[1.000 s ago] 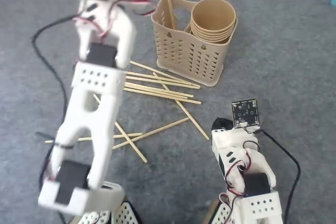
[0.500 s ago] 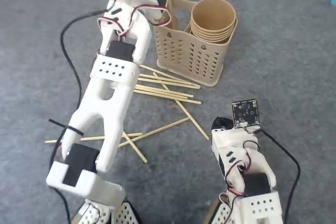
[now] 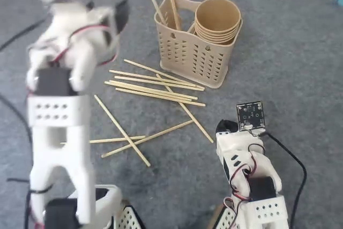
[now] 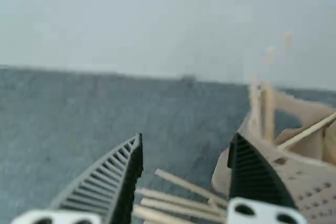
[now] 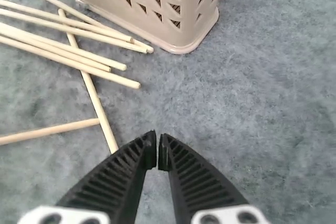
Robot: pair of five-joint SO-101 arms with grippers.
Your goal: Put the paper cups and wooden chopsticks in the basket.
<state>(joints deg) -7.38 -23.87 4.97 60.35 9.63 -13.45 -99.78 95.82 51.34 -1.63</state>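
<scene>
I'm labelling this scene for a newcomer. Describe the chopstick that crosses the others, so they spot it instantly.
Start at the basket on the grey mat. Before it lies a row of near-parallel chopsticks. The crossing chopstick alone slants across them, ending nearest the right end effector.

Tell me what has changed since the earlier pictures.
The left gripper, open and empty, swung away from the basket, leftward. A second chopstick now stands in the basket. The right gripper, shut, the cups and the loose chopsticks stayed put.
</scene>
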